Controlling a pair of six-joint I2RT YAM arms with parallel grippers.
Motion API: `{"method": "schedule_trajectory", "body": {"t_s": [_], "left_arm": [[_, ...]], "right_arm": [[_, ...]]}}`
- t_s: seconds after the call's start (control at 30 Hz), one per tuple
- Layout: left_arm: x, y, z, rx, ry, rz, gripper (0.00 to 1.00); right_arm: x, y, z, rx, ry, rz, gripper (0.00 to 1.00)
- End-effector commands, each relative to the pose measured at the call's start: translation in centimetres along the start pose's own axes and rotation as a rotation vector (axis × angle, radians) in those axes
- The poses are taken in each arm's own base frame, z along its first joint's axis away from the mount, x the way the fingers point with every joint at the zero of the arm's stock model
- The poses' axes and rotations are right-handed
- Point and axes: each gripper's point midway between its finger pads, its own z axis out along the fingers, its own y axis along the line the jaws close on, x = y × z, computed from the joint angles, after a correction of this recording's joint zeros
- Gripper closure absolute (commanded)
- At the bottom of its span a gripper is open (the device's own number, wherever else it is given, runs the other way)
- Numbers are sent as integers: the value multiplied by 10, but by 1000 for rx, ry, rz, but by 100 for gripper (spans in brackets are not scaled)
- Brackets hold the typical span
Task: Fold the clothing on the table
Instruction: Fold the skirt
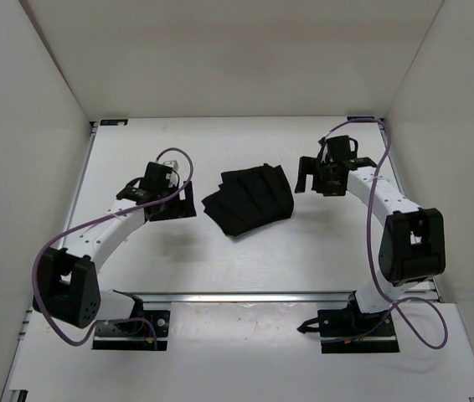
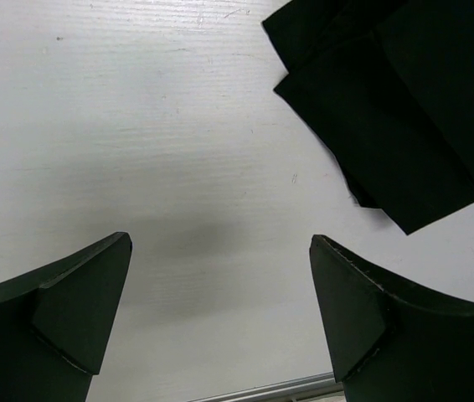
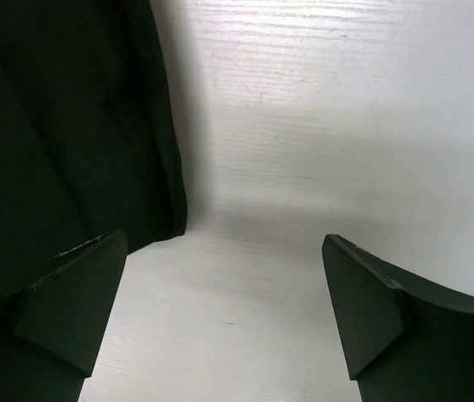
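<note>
- The left gripper is released: 2 fingers spread wide, nothing between them, only bare white tabletop in the gap.
- It sits low over the table, left of the clothing. In its wrist view the garment's nearest corner lies ahead and to the right, apart from both fingers.
- The right gripper is also released: 2 fingers wide apart, with only bare table in the gap.
- Right wrist view: the black fabric's edge runs down beside the left-hand finger, whose tip overlaps the cloth in the picture. Cannot tell whether they touch.
- The clothing is 1 black garment in a compact, layered heap with pleat-like creases. It lies on the table at about mid-width, between the 2 grippers, and neither holds it.
- Top view: the right gripper is just beside the garment's right edge. The left gripper is near the left edge, with a strip of white table between.
- The white arms reach in from bases at the near edge, elbows out to the sides, with purple cables looped along each.
- A metal rail crosses the table near the bases, and white walls stand on 3 sides.
</note>
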Motion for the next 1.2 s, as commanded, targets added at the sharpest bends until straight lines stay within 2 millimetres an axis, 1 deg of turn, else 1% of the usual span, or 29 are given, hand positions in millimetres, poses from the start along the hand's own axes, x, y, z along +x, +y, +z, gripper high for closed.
{"method": "schedule_trajectory", "body": {"t_s": [0.0,0.03,0.07,0.1,0.13,0.17,0.23,0.27,0.37,0.47,0.63,0.67,0.7,0.73,0.77,0.8,0.9,0.97,1.0,1.03,1.07,1.1,1.13,1.17], "left_arm": [[-15,-2,-3,-6,-35,30,1],[-16,-6,-1,1,-34,40,2],[-15,-7,-2,5,-27,39,2],[-13,-4,0,-3,-16,35,1],[-15,-7,0,4,-24,40,1],[-13,-6,1,5,-16,37,1],[-16,-4,-1,1,-36,33,1],[-13,-3,-2,2,-32,33,1],[-18,-1,-4,10,-57,21,1],[-20,0,-3,10,-59,24,1],[-16,-3,1,22,-41,31,1],[-17,-3,1,23,-44,32,2],[-18,-4,0,26,-46,28,1],[-16,-2,1,21,-41,25,1],[-18,-3,-1,26,-51,28,1],[-14,-1,1,23,-36,24,2],[-15,0,1,17,-41,21,1],[-15,-2,1,26,-44,31,1],[-12,2,3,16,-35,21,1],[-16,-1,1,23,-46,29,1],[-14,-2,2,25,-38,28,1],[-14,2,3,17,-38,19,1],[-15,-1,2,25,-41,20,1],[-16,-2,1,26,-47,24,1]], "right_arm": [[-8,-3,-5,91,-32,-55,0],[-7,-3,-4,111,-30,-64,1],[-11,-2,-5,112,-39,-75,1],[-6,-1,-2,106,-24,-65,1],[-11,-1,-3,101,-33,-56,1],[-9,4,-1,82,-23,-62,1],[-13,3,-1,71,-33,-53,1],[-14,4,0,79,-44,-60,1],[-23,3,-3,89,-72,-72,0],[-24,5,-2,88,-69,-78,1],[-17,6,3,95,-42,-81,0],[-19,9,3,87,-49,-86,1],[-18,8,4,88,-43,-87,1],[-21,8,2,91,-56,-75,1],[-20,7,4,88,-48,-79,1],[-23,10,2,78,-58,-85,1],[-24,9,3,78,-62,-78,0],[-21,10,4,77,-58,-77,1],[-22,9,3,79,-58,-80,1],[-20,10,4,78,-52,-80,1],[-19,8,5,83,-49,-79,0],[-19,7,5,83,-49,-72,1],[-17,6,8,83,-41,-75,1],[-20,9,3,74,-55,-71,1]]}}
